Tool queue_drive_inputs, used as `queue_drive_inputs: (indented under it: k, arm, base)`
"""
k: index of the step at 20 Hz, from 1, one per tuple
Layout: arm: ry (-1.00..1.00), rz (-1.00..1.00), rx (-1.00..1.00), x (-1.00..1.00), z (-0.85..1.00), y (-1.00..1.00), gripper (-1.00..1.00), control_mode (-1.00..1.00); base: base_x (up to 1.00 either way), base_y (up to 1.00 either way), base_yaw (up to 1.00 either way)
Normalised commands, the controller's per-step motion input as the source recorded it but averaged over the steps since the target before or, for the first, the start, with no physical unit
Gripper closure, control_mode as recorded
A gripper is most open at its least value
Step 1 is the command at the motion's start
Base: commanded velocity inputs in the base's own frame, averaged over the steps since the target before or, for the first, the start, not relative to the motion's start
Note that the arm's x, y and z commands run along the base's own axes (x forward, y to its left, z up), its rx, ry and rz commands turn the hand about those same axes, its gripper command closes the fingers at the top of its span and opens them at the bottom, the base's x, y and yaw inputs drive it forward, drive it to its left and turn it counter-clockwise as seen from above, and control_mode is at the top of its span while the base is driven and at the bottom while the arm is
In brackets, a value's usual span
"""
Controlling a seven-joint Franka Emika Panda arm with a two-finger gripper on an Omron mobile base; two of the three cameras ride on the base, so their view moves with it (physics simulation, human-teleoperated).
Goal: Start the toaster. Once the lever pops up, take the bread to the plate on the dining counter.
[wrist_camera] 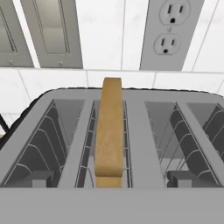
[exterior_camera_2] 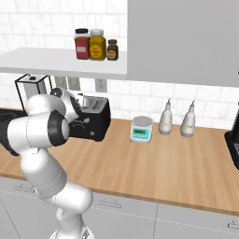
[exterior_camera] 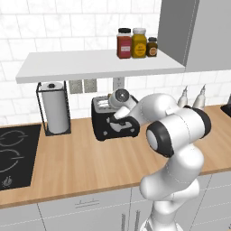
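pincer [exterior_camera: 118, 118] wide, empty, hovering just above the toaster [exterior_camera: 110, 118]; bread [wrist_camera: 109, 131] stands in the slot directly below. step in hand: taking the bread out of the toaster. next, probably lower around the bread and grip it.

Open air above the toaster [wrist_camera: 131, 127], bread [wrist_camera: 109, 131] upright in its slot, shelf [exterior_camera: 99, 65] overhead.

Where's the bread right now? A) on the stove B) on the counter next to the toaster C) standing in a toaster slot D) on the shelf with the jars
C: the bread stands on edge in a slot of the toaster, top edge sticking up above it.
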Motion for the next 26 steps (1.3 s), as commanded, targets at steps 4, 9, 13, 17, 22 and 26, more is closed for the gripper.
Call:
queue_drive_inputs:
  k: [4, 9, 13, 17, 22, 26]
  arm:
    - [0.00, 0.00, 0.00, 0.04, 0.00, 0.00, -1.00, -1.00]
    - [0.00, 0.00, 0.00, 0.01, 0.00, 0.00, -1.00, -1.00]
    - [0.00, 0.00, 0.00, 0.02, 0.00, 0.00, -1.00, -1.00]
    - [0.00, 0.00, 0.00, 0.04, 0.00, 0.00, -1.00, -1.00]
    - [0.00, 0.00, 0.00, 0.02, 0.00, 0.00, -1.00, -1.00]
    - [0.00, 0.00, 0.00, 0.00, 0.00, 0.00, 1.00, -1.00]
  base:
    - [0.00, 0.00, 0.00]
    - [0.00, 0.00, 0.00]
    - [0.00, 0.00, 0.00]
    - [0.00, 0.00, 0.00]
    - [0.00, 0.00, 0.00]
    - [0.00, 0.00, 0.00]
